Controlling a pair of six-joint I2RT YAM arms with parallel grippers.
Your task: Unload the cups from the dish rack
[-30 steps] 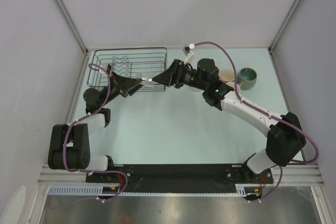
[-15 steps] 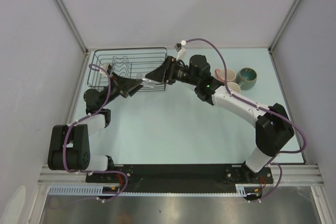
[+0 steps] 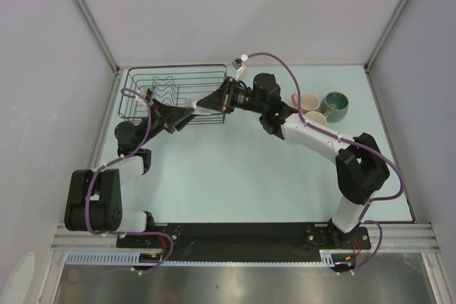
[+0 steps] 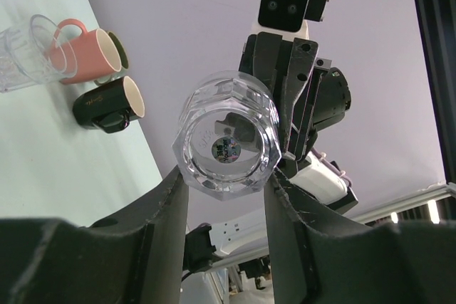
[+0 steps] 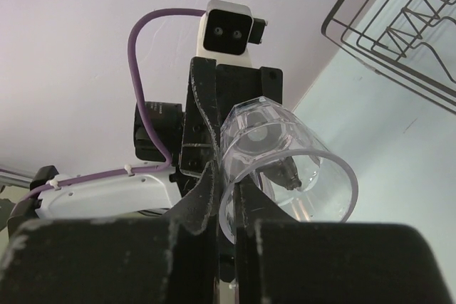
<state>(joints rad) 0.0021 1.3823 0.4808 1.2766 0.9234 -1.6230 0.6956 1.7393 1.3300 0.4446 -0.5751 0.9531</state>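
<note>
Left gripper [image 4: 226, 174]: fingers spread wide around the base of the clear glass tumbler [image 4: 224, 144], one finger against each side of it; pinching the tumbler.
Dish rack [image 3: 177, 67]: black wire basket at the far left corner of the table [image 3: 235, 169], wavy divider wires inside; no cup seen resting in it.
Tumbler position: off the table, lying sideways in the air. In the top view it sits over the rack's near right part, between the two grippers. Base faces the left wrist camera, open mouth faces the right one.
Right gripper [image 5: 226, 190]: fingers pressed nearly together on the tumbler's wall at the rim, one inside the mouth and one outside; pinching the tumbler from the opposite end.
Arms: meet tip to tip at the rack's right side.
Pink cup [image 3: 305, 102]: on the table right of the rack, well apart from it, partly hidden by the right arm.
Black mug [image 3: 315, 119]: just beside the pink cup, on its near side, pale interior showing.
Green-teal cup [image 3: 335, 105]: upright, just right of the pink cup.
Second clear glass [image 4: 20, 51]: seen in the left wrist view only, cut by the frame edge, just beside the pink cup.
</note>
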